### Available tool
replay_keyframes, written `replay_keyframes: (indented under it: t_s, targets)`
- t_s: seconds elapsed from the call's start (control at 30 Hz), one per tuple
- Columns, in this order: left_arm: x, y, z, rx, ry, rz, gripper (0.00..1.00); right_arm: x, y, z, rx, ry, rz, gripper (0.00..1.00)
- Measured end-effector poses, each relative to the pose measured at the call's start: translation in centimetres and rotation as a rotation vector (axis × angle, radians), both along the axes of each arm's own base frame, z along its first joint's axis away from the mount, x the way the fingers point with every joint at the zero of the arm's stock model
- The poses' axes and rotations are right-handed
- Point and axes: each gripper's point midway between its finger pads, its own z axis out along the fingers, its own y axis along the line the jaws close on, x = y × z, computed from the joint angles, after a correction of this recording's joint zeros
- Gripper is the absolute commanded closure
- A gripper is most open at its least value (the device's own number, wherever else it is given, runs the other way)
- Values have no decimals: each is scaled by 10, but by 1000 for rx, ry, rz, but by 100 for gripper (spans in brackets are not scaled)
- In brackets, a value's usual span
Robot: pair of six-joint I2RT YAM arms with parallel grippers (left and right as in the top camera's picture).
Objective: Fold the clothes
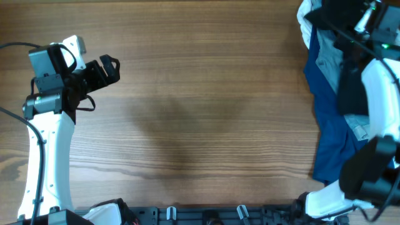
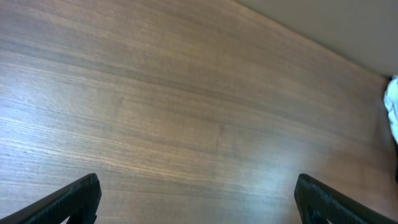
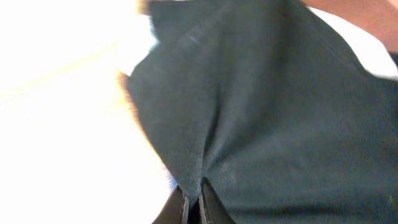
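The black shorts point(image 1: 350, 84) hang bunched at the far right of the table, over a pile of other garments. In the right wrist view the matte black cloth point(image 3: 280, 112) fills most of the frame. My right gripper point(image 3: 194, 202) is shut, pinching a fold of this black cloth between its fingertips. From overhead, the right gripper point(image 1: 365, 24) is at the top right corner. My left gripper point(image 1: 109, 69) is open and empty over bare wood at the far left; its two fingers point(image 2: 199, 205) stand wide apart. The shorts' legs and label are hidden.
A dark-blue garment point(image 1: 328, 131) lies along the right side of the wooden table point(image 1: 200, 112), with light-blue cloth point(image 1: 325, 62) and white cloth point(image 1: 304, 22) above it. A white cloth edge point(image 2: 392, 106) shows in the left wrist view.
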Motion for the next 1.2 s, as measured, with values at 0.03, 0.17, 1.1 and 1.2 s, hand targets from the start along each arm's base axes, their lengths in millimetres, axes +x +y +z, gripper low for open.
replay_keyframes:
  t_s: [0.03,0.17,1.1,1.2]
  targets:
    - [1,2,1,1,-6,6,0,1,21,7,10,-11,49,96]
    - [7,5,7,5,-41,16,0,4,110,7,57,5,253,96]
    - [-25,89,-8,-13,49,258,0,-120,420,-4,240,152,983,4]
    - [-14,54,-24,-25,97,160,0,-67,320,10,220,108,730,3]
